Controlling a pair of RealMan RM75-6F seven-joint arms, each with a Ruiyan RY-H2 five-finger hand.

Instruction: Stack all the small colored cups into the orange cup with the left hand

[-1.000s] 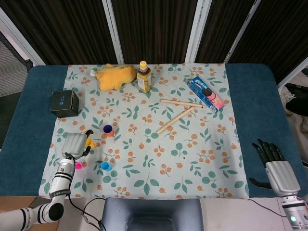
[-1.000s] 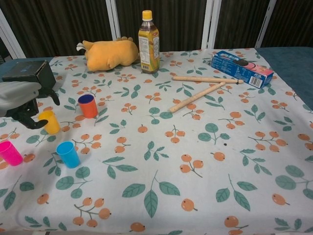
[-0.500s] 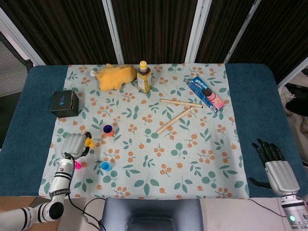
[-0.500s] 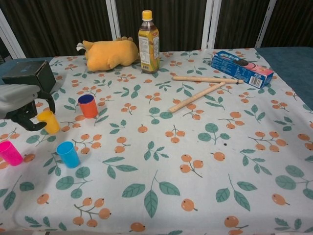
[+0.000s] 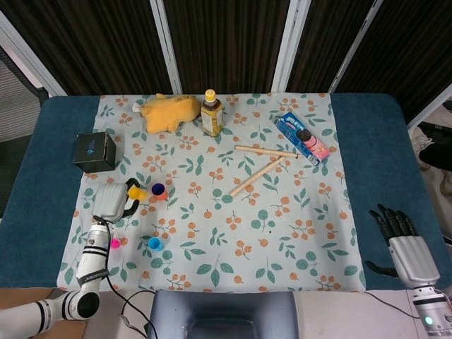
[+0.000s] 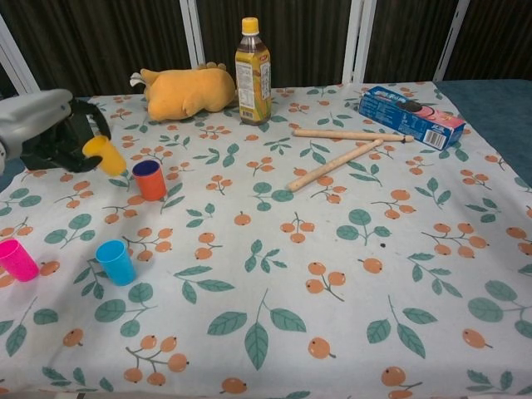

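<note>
Left hand (image 6: 50, 133) holds the yellow cup (image 6: 105, 155) in closed fingers, lifted off the bench and tilted, just left of the orange cup (image 6: 150, 179). Blue cup (image 6: 115, 262) and pink cup (image 6: 17, 259) stand nearer the front. Right hand (image 5: 399, 236) rests open, holding nothing.

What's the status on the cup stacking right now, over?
Left hand holds yellow cup, lifted beside orange cup. Right hand open, idle. Blue cup and pink cup waiting. Path clear.
</note>
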